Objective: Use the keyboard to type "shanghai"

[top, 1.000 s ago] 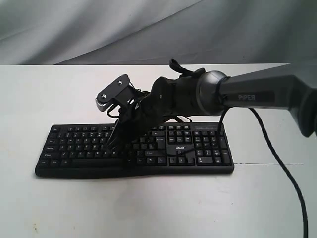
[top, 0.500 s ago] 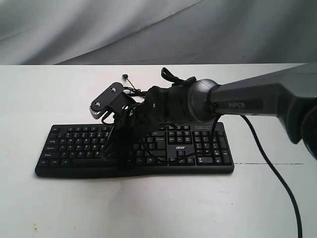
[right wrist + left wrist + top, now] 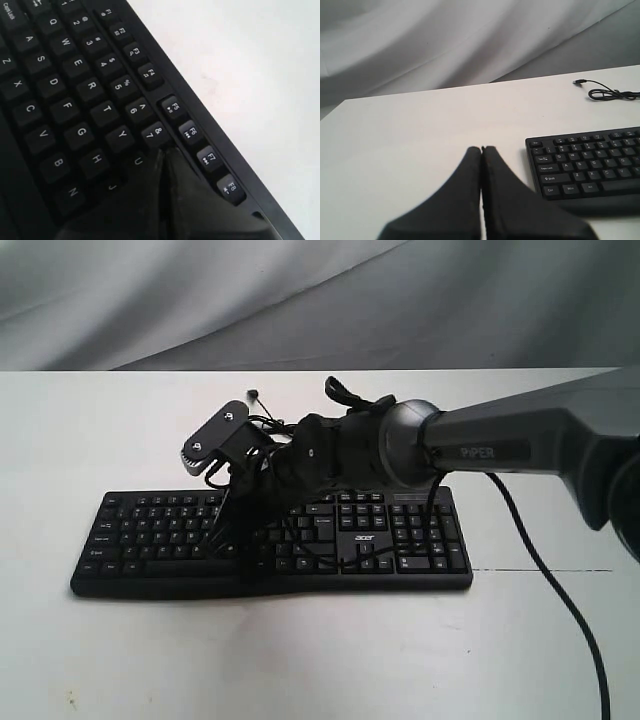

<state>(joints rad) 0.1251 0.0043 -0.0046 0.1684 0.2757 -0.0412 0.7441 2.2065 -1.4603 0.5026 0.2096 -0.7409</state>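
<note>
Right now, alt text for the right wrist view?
The right gripper, shut, sits over a black keyboard, its tips beside the U and 7 keys; contact cannot be told. The keyboard crosses the picture diagonally, with white table beyond the function keys.

The right arm (image 3: 520,440) stretched out long and nearly level, its wrist (image 3: 340,455) bent so the right gripper (image 3: 221,542) pointed steeply down, its dark fingers (image 3: 185,195) pressed together at the tips, while the left gripper (image 3: 481,149) was held well above the table, likewise closed tip to tip.
</note>
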